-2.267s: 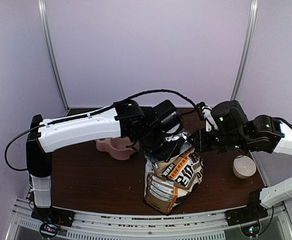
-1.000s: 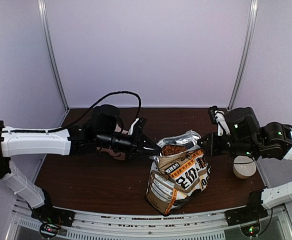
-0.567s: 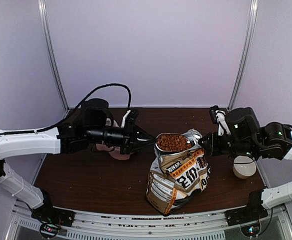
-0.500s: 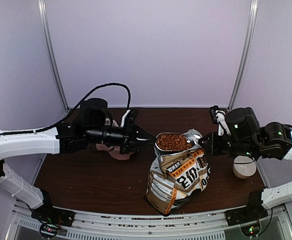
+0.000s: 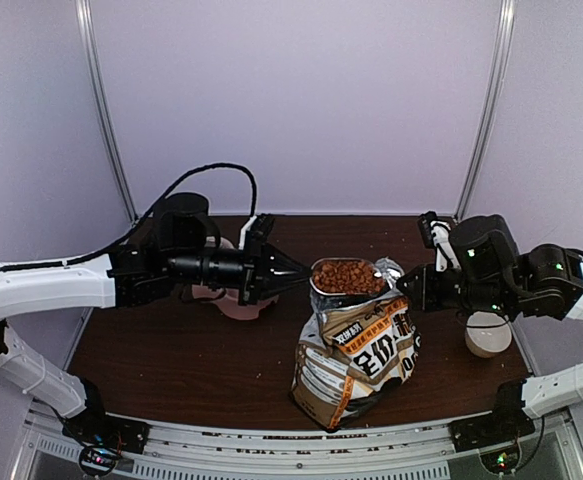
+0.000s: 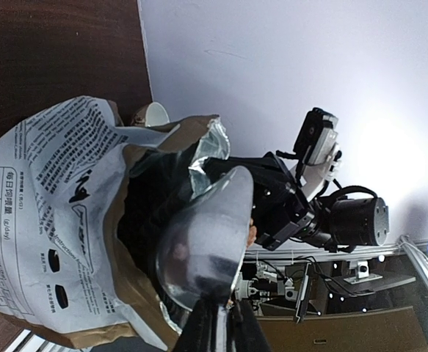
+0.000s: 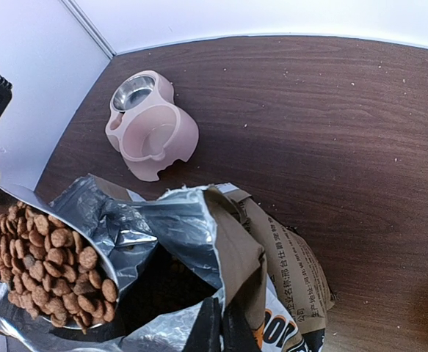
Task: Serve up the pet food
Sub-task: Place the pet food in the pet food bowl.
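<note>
Left fingers (image 5: pixel 283 270) pinch scoop (image 6: pixel 202 249) (heaped pet food (image 5: pixel 348 276)) above bag (image 5: pixel 356 355) rim.

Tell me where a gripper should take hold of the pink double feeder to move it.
On the pink feeder, pinch the wall of the larger basin from straight above, one finger inside, one outside. It sits flat, that basin open upward and seemingly empty, so the rim gives a thin lip. A steel bowl fills the smaller basin, and the rounded body looks too wide to span.
</note>
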`<state>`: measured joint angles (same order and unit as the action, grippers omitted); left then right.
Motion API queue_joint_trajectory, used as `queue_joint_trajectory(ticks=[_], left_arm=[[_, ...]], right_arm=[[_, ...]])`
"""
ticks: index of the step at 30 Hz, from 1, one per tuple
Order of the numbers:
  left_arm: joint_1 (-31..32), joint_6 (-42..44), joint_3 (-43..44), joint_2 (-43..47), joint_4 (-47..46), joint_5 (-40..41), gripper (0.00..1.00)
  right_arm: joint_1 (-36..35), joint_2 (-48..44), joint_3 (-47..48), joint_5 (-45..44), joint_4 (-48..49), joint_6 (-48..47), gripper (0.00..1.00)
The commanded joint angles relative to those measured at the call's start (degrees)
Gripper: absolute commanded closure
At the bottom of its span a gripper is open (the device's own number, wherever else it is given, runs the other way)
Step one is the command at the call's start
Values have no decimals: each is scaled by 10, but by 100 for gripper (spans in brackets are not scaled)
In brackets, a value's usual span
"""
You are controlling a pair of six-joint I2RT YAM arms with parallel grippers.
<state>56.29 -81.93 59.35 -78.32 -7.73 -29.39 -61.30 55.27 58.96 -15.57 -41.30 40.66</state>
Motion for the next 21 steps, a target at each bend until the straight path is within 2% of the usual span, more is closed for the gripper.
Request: queue_joint_trajectory(ticks=[1, 7, 21], left_arm=[[-5, -35, -6, 15, -82, -6, 100], [-4, -80, -19, 13, -125, -9, 100], [-19, -141, -57, 51, -155, 7, 100]], right_arm=[[7, -2, 5, -43, -29, -3, 100], [7, -5, 7, -46, -34, -2, 100], [7, -3, 8, -46, -32, -3, 100]])
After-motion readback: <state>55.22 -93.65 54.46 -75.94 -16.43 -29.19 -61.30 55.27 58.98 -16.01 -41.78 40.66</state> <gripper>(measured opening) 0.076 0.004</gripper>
